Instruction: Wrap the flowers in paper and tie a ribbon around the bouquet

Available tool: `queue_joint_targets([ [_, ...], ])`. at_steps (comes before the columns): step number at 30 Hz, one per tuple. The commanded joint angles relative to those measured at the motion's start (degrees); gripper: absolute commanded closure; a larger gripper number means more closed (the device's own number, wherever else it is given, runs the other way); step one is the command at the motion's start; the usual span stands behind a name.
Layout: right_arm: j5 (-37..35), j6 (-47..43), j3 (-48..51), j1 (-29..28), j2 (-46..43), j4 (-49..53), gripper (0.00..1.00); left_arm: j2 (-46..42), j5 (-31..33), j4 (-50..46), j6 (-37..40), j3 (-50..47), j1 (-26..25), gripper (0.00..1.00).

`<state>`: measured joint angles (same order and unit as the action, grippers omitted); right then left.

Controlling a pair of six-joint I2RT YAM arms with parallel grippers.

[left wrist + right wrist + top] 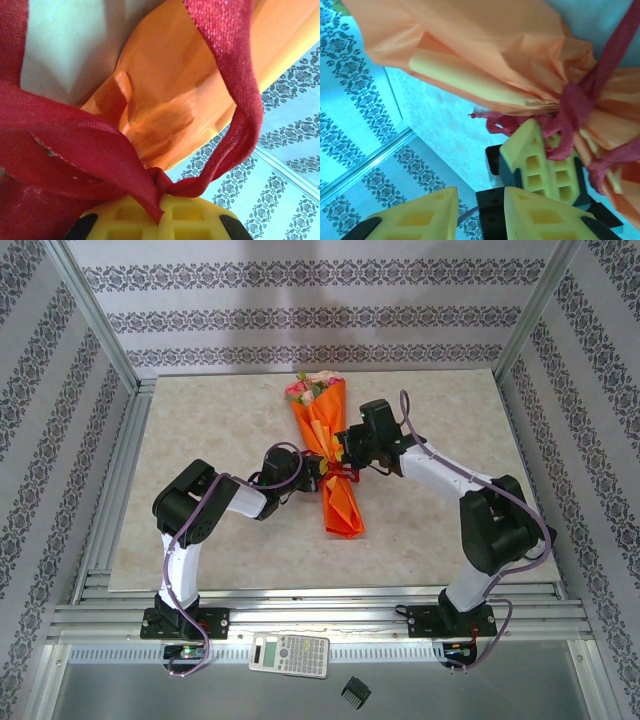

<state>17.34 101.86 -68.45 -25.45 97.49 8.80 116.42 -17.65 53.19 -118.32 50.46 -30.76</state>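
While the beige table [200, 540] spreads beneath both arms, the bouquet [335, 440] lies flat on it between the two grippers. Its wide end points away from them toward the far wall, and its narrow end points back toward the arm bases. Its orange paper [342, 508] is gathered tight at the waist, right where both grippers meet it, and fans out creased on either side of that pinch. The left gripper [160, 215] sits against the bouquet's left flank with its yellow fingers pressed together on the ribbon [75, 145]. The dark red band runs straight out of the fingertips, splits into a loop and passes up around the paper just ahead of them. The right gripper [481, 202] faces it from the other flank, its fingers standing apart with a bare gap between them, gripping nothing. The ribbon's knotted bunch sits just beyond and to the right of its fingertips, beside the left gripper's fingertips. Farthest from both grippers, the flowers [310, 387] poke out of the wide end, pink and cream heads with a little green.
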Motion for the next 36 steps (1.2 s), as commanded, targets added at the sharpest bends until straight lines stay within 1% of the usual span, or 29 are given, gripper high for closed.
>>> queue_joint_targets([
  [1,-1.4,0.9,-2.5,0.6,3.3,2.1,0.73,0.6,1.1,2.4,1.3,-0.1,-0.8,1.0],
  [4,-1.0,2.3,-3.8,0.6,6.4,1.7,0.74,0.4,1.0,1.6,1.4,-0.1,-0.7,1.0],
  [9,0.0,3.9,-5.0,-0.1,9.1,2.6,0.7,-0.1,1.2,0.8,1.6,-0.1,-0.8,1.0],
  [11,-0.3,4.3,-4.6,-0.6,8.8,2.9,0.68,0.1,1.2,0.8,1.6,0.0,-0.8,1.0],
  [18,-0.4,4.9,-2.8,-1.0,7.7,2.5,0.66,0.4,1.1,0.5,1.5,0.5,-0.8,1.0],
  [36,-0.4,6.2,0.2,-1.5,7.5,1.3,0.63,0.1,1.2,0.8,1.3,0.4,-0.7,1.0],
])
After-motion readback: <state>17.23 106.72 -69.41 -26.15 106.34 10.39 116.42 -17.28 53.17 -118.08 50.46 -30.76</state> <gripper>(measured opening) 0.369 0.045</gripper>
